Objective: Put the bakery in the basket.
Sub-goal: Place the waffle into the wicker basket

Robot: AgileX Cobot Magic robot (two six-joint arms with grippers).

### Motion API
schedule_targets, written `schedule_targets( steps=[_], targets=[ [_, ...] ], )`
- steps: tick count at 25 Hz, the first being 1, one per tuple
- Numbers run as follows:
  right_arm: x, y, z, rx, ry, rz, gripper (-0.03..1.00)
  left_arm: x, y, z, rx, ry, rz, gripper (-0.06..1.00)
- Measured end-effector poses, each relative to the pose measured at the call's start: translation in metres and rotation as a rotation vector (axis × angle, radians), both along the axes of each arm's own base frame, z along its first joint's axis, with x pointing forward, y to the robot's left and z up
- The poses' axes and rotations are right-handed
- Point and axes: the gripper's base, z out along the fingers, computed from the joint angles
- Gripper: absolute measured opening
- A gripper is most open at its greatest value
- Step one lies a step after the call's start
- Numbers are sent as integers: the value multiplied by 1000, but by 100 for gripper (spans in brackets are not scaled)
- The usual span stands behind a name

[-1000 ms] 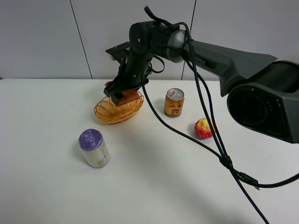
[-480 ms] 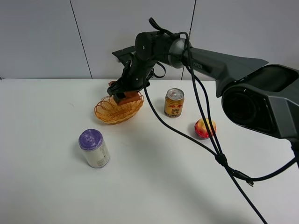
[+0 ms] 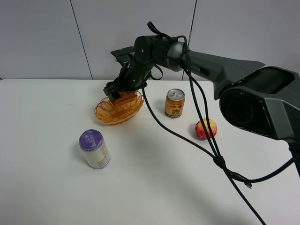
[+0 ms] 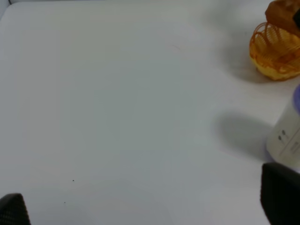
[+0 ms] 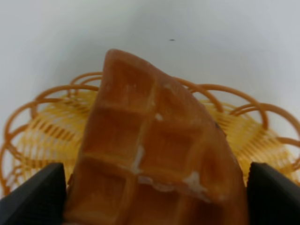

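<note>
The bakery, an orange-brown waffle wedge with square pockets, sits between my right gripper's fingers, low over the orange-yellow wicker basket at the back of the table. In the right wrist view the waffle fills the gap between the two dark fingertips, with the basket's looped rim right behind it. The gripper looks shut on the waffle. My left gripper is open and empty over bare table. Its view shows the basket and waffle far off.
A white can with a purple lid stands in front of the basket and also shows in the left wrist view. A gold can stands right of the basket. A red-and-yellow ball lies further right. A black cable hangs across the right side.
My right gripper has shifted slightly back and left with the waffle, which now sits lower, into the basket. The cans and the ball have not moved.
</note>
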Motion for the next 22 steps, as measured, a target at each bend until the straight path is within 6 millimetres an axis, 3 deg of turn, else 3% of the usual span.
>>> schedule_targets(
  steps=[9, 17, 22],
  targets=[
    [-14, 12, -2, -26, 34, 40, 77, 0, 0, 0, 0, 0, 0, 99],
    [-14, 11, -1, -43, 28, 12, 79, 0, 0, 0, 0, 0, 0, 99],
    [-18, 12, 21, -18, -5, 18, 86, 0, 0, 0, 0, 0, 0, 99]
  ],
)
